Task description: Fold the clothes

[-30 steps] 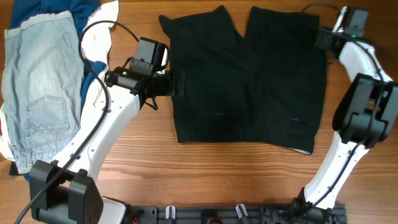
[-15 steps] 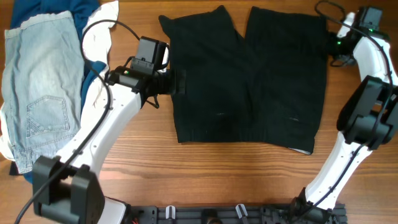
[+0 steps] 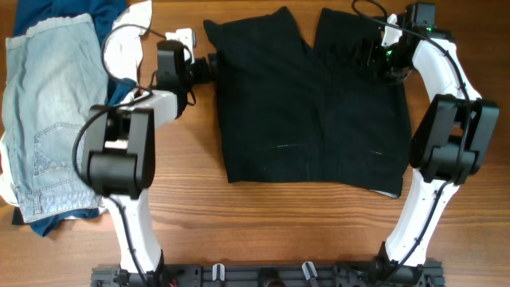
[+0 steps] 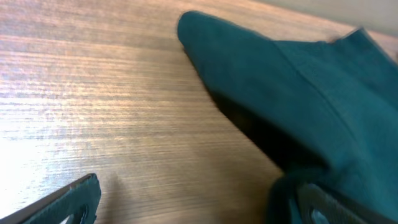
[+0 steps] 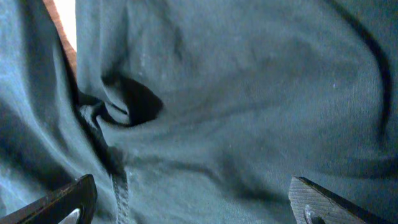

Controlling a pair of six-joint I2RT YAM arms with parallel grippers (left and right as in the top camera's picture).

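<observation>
Only up close, left fingers [image 4: 69,200] apart, right fingers [image 5: 67,198] apart over black garment [image 5: 236,93]

clothes [image 3: 311,112] on table [image 3: 191,199], denim shorts [image 3: 52,119] left

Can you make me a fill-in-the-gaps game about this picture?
The plain black soft-fabric garment lies spread flat on a ___ table. The light-blue faded denim shorts lie on the robot's ___ side. The fingers of the right gripper are ___ over the black garment. Missing words: wooden, left, open.
</observation>
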